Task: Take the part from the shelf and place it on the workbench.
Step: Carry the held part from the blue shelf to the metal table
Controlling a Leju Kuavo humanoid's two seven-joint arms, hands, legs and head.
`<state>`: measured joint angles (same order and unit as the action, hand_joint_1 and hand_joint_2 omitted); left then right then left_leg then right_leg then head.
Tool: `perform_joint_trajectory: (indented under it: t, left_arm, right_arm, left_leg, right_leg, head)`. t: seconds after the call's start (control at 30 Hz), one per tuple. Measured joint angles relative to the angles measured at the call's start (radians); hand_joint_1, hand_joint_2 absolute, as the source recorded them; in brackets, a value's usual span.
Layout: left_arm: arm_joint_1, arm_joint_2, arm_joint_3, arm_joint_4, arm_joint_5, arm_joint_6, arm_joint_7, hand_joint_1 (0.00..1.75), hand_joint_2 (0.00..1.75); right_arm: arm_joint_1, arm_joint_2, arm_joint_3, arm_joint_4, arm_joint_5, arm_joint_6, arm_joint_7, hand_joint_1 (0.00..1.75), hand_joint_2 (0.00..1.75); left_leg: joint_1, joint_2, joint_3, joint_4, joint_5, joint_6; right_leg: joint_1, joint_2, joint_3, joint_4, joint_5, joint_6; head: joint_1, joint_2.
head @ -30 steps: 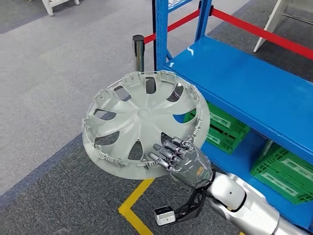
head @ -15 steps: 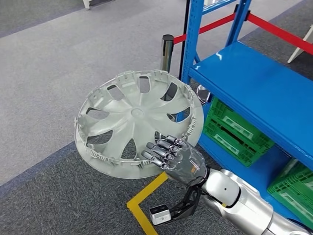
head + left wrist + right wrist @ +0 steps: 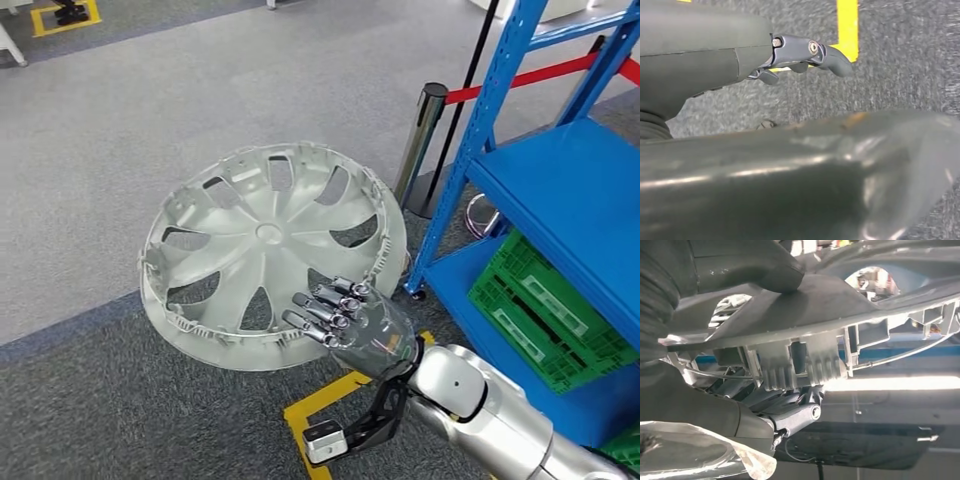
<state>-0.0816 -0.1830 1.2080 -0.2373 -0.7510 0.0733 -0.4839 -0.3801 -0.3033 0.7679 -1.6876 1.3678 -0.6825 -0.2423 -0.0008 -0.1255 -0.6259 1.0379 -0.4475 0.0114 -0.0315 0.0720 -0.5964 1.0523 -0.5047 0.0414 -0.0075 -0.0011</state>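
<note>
**A:** What differs from a second ago?

**B:** The whole head view has swung, so the camera has turned, not the things. The blue shelf that filled the right half now sits further right, with more grey carpet showing. The chrome post with its red barrier strap has moved from top centre toward the right. The part has kept its place in the hand.

**A:** Where is the part?

**B:** One grey wheel cover, held in the air over the carpet, clear of the shelf, hollow side up and slightly tilted. The right hand grips its near rim, fingers curled over the top of the rim. In the right wrist view the rim's ribbed clips lie between the thumb above and the fingers below.

**A:** And the left hand?

**B:** The left hand shows in its wrist view over dark carpet and a yellow floor stripe, holding nothing; whether the fingers are apart or curled I cannot tell.

**A:** Counts?

**B:** One wheel cover, one shelf unit, two posts. Three green crates show on the lower shelf, the third only as a corner at the frame's edge. One yellow corner marking lies on the floor below the hand
</note>
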Motion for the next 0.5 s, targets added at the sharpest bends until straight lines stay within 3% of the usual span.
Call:
perform_joint_trajectory:
  t: [0.07,0.1,0.17,0.2,0.23,0.3,0.33,0.4,0.47,0.5]
  left_arm:
    - [0.005,-0.001,0.002,0.0,-0.001,0.005,0.003,0.0,0.0]
    - [0.009,-0.001,0.003,0.0,-0.002,0.007,0.004,0.0,0.0]
    - [0.01,-0.002,0.004,0.0,-0.005,0.01,0.008,0.0,0.0]
    - [0.009,-0.002,0.004,0.0,-0.006,0.011,0.01,0.0,0.0]
    - [0.007,-0.002,0.004,0.0,-0.008,0.012,0.012,0.0,0.0]
    - [0.006,-0.002,0.004,0.0,-0.011,0.01,0.014,0.0,0.0]
    - [0.006,-0.002,0.004,0.0,-0.012,0.009,0.013,0.0,0.0]
    - [0.007,-0.003,0.004,0.0,-0.013,0.006,0.009,0.0,0.0]
    - [0.003,-0.003,0.004,0.0,-0.013,0.003,0.003,0.0,0.0]
    - [0.001,-0.003,0.004,0.0,-0.013,0.002,0.0,0.0,0.0]
  right_arm:
    - [-0.007,0.009,0.004,0.005,-0.003,0.0,-0.005,1.75,1.75]
    - [-0.01,0.014,0.006,0.008,-0.004,0.0,-0.006,1.75,1.75]
    - [-0.014,0.024,0.01,0.013,-0.004,0.0,-0.009,1.75,1.75]
    - [-0.015,0.028,0.012,0.015,-0.002,0.0,-0.01,1.75,1.75]
    - [-0.016,0.03,0.015,0.018,-0.002,0.0,-0.01,1.75,1.75]
    - [-0.017,0.035,0.019,0.022,-0.001,0.0,-0.011,1.75,1.75]
    - [-0.018,0.037,0.021,0.023,-0.002,0.0,-0.012,1.75,1.75]
    - [-0.021,0.043,0.023,0.024,-0.006,0.0,-0.013,1.75,1.75]
    - [-0.024,0.046,0.025,0.025,-0.009,0.0,-0.014,1.75,1.75]
    - [-0.027,0.047,0.026,0.026,-0.011,0.0,-0.015,1.75,1.75]
  left_leg:
    - [0.004,-0.02,-0.008,0.001,0.003,-0.011]
    - [0.004,-0.012,-0.011,0.005,0.001,-0.015]
    - [0.001,0.043,-0.033,0.057,-0.03,-0.025]
    - [0.0,0.081,-0.057,0.112,-0.059,-0.029]
    - [0.001,0.104,-0.089,0.18,-0.09,-0.032]
    - [0.004,0.117,-0.136,0.28,-0.121,-0.034]
    - [0.005,0.118,-0.135,0.279,-0.11,-0.033]
    - [0.002,0.137,-0.08,0.172,-0.044,-0.026]
    - [-0.011,0.188,-0.019,0.05,-0.002,-0.015]
    - [-0.018,0.206,-0.006,0.018,0.003,-0.01]
  right_leg:
    - [0.003,-0.011,0.006,-0.002,-0.003,-0.01]
    - [0.003,-0.022,0.008,-0.004,-0.002,-0.015]
    - [0.003,-0.048,0.015,-0.009,-0.002,-0.027]
    - [0.006,-0.063,0.017,-0.01,-0.003,-0.032]
    - [0.009,-0.077,0.02,-0.01,-0.005,-0.036]
    - [0.012,-0.109,0.024,-0.01,-0.01,-0.039]
    - [0.013,-0.123,0.026,-0.01,-0.012,-0.039]
    - [0.015,-0.15,0.035,-0.01,-0.019,-0.038]
    - [0.019,-0.172,0.042,-0.011,-0.026,-0.033]
    - [0.022,-0.183,0.044,-0.012,-0.029,-0.029]
  head:
    - [0.0,0.0]
    - [-0.001,0.0]
    - [-0.007,0.0]
    - [-0.009,0.0]
    - [-0.011,0.0]
    - [-0.011,0.0]
    - [-0.011,0.0]
    - [-0.011,0.0]
    - [-0.011,0.0]
    - [-0.01,0.0]
